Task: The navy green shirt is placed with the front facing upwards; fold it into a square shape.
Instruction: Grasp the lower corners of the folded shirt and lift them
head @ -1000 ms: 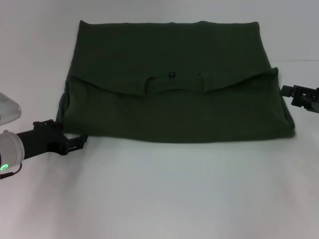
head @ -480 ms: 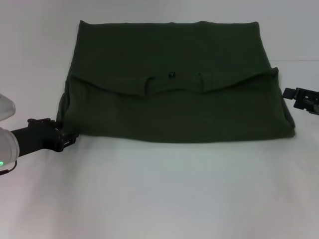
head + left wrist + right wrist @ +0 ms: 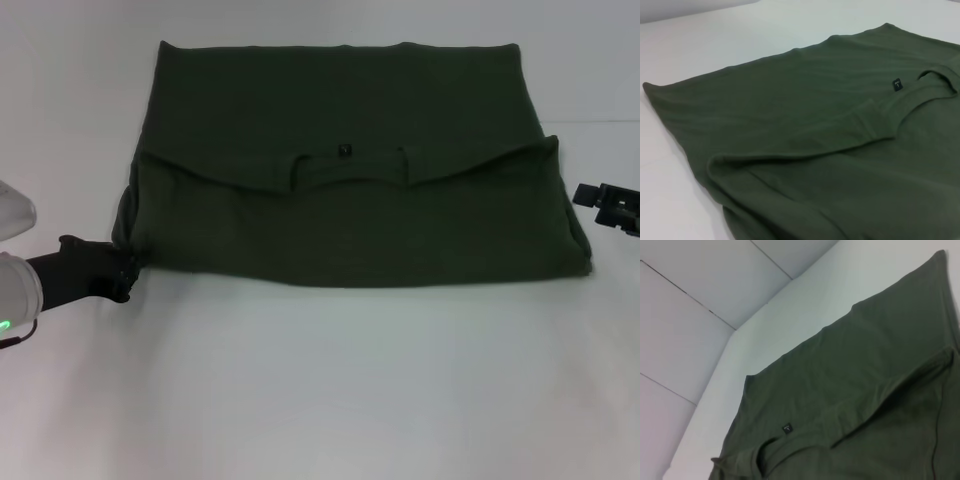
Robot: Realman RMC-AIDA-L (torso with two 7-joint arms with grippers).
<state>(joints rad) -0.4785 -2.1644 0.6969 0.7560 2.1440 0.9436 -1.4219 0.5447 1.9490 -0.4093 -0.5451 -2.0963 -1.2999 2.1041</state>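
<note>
I am looking at the shirt (image 3: 350, 170) lying flat on the white table (image 3: 330, 390), folded once so its near half is doubled back over the far half, with the collar and a small black neck label (image 3: 344, 150) showing at the middle of the fold edge. My left gripper (image 3: 122, 272) is sitting low on the table, touching the shirt's near left corner; I cannot tell whether its fingers are apart or together. My right gripper (image 3: 590, 195) is hanging just beside the shirt's right edge, not touching it, and its state is equally unclear to me.
</note>
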